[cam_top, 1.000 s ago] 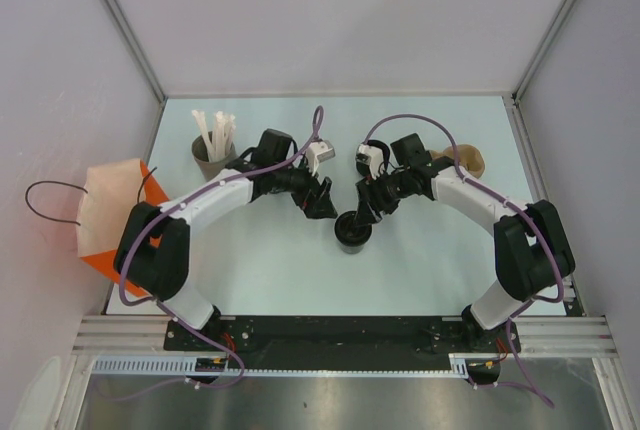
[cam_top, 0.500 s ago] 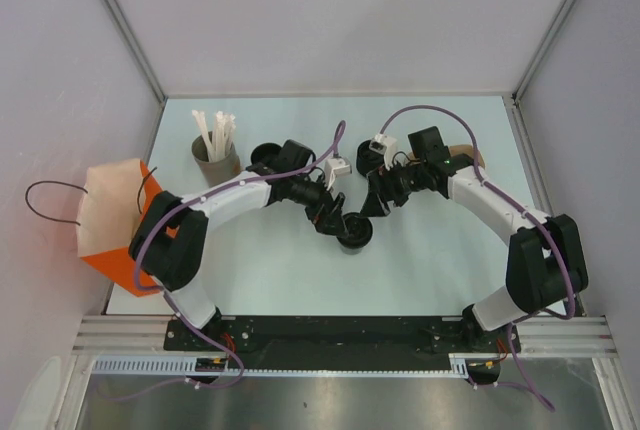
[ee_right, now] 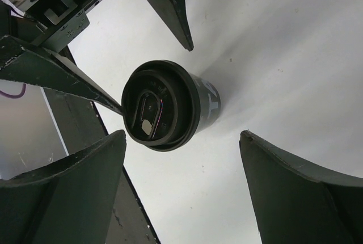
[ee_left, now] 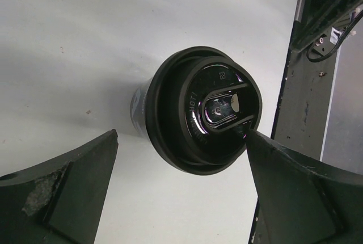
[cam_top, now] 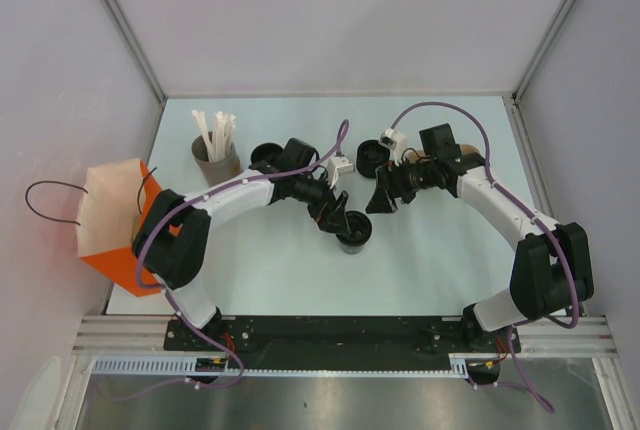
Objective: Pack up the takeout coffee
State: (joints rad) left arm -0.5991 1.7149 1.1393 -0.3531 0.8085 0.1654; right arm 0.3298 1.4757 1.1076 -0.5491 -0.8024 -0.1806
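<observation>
You see the takeout coffee (cam_top: 355,239) standing upright on the white surface (cam_top: 270,270), near the middle and a little toward the side of the arm bases. Its black lid (ee_left: 212,113) is on the cup.

The left tool (cam_top: 343,223) is at the cup, with its fingers (ee_left: 62,193) spread wide. In the left wrist view the cup sits between them. One finger tip reaches the rim of the lid, and the other finger is apart from the cup wall, so the cup is not pinched.

The right tool (cam_top: 383,197) is just beside the cup, on its far right side. It is also spread wide and it holds nothing. In its wrist view the cup is ahead of the fingers, not between them.

At the far left of the surface there is a grey cup (cam_top: 213,160) with white straws (cam_top: 212,130). An orange and brown paper bag (cam_top: 105,220) is at the left edge.
</observation>
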